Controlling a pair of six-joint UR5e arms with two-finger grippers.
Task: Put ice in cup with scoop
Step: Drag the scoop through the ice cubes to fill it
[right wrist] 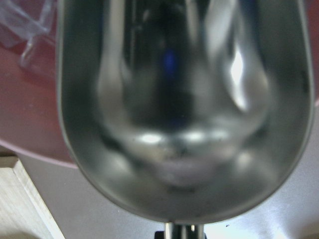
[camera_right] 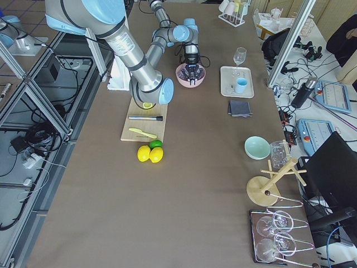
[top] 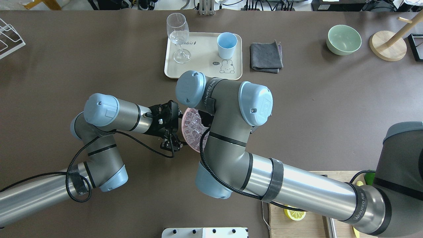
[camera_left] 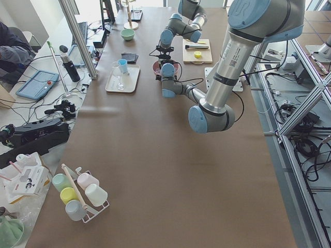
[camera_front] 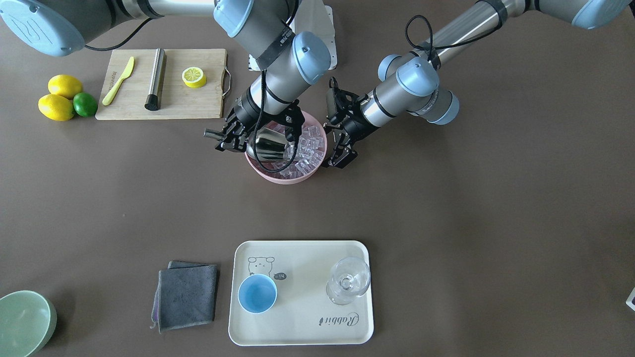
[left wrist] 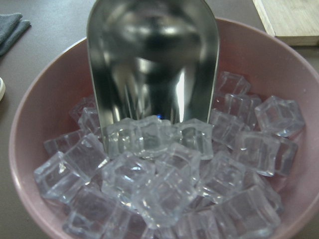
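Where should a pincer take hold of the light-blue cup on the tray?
By the rim, from straight above, with the pincer straddling the wall. The cup stands upright and open on the tray, has no handle and looks empty. The wine glass stands apart from it, so the top looks free.

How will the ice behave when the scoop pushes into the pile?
The ice looks hard, glossy and loosely heaped, so cubes will likely slide and tumble aside rather than pack. The scoop has smooth walls, so cubes may slip back out if tilted. Pressed against the wall of the pink bowl, they would probably ride up into the trough.
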